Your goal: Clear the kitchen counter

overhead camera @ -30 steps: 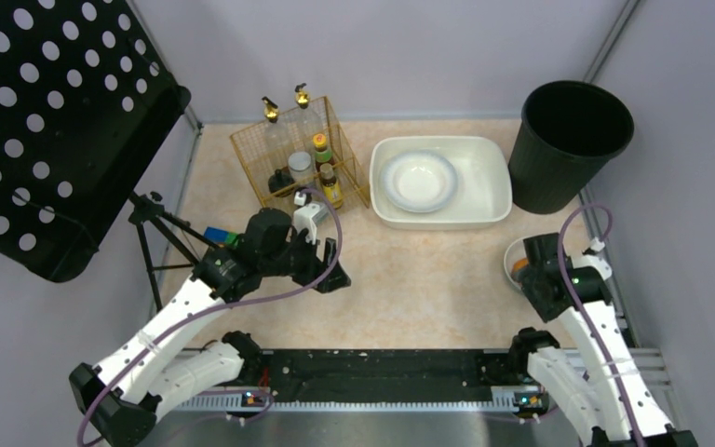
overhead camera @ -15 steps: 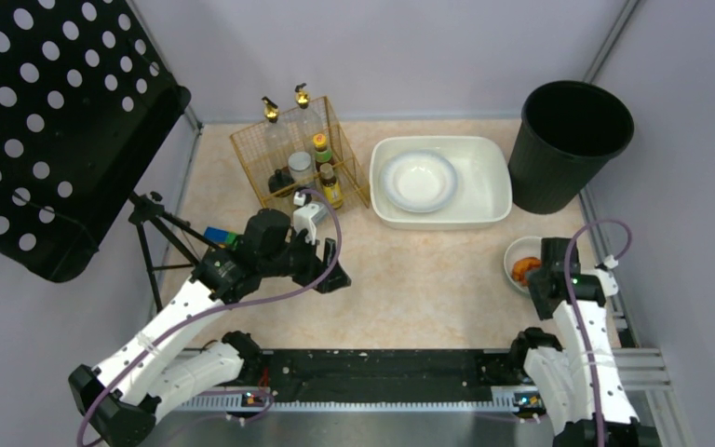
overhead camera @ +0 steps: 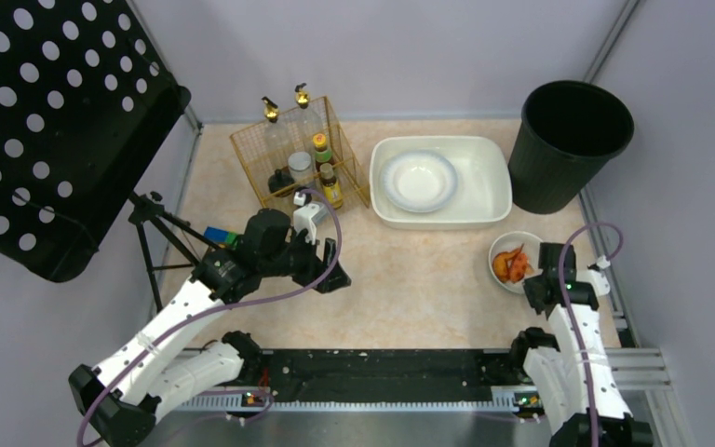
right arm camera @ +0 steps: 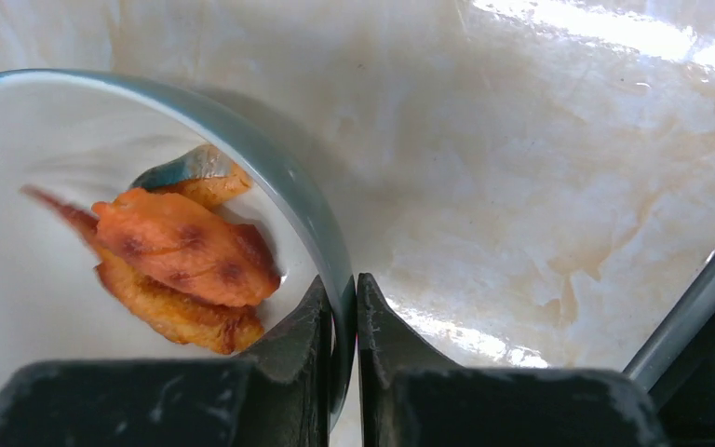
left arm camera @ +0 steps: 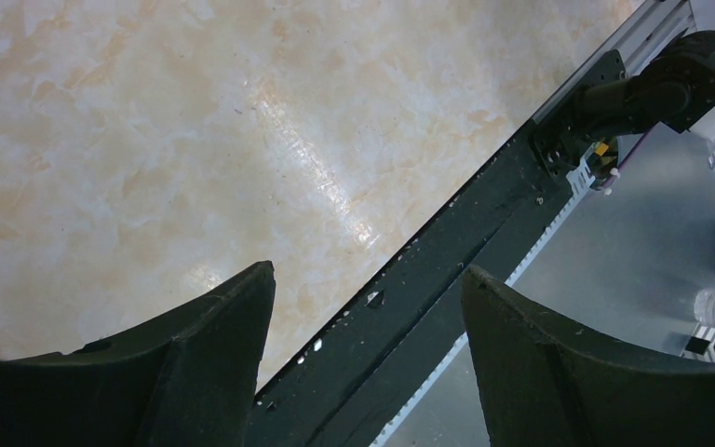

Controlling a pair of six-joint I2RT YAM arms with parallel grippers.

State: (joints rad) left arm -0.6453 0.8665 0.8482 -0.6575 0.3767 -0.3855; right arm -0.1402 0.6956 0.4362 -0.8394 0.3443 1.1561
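Glossy marble-patterned kitchen counter (overhead camera: 428, 275), smooth glazed bowl (right arm camera: 312, 209), gold wire basket (overhead camera: 253, 177), matt black plastic bin (overhead camera: 540, 182)

Plain grey walls (overhead camera: 391, 47) all around

2 white arms (overhead camera: 163, 340), black joints (overhead camera: 228, 272), black jaws, purple cables (overhead camera: 270, 299)

Your right wrist view cuts the bowl (right arm camera: 275, 154) off at its left edge; labels on the bottles (overhead camera: 330, 186) in the wire basket (overhead camera: 253, 172) are too small to read; the left arm (overhead camera: 195, 298) hides part of a coloured block (overhead camera: 214, 234).
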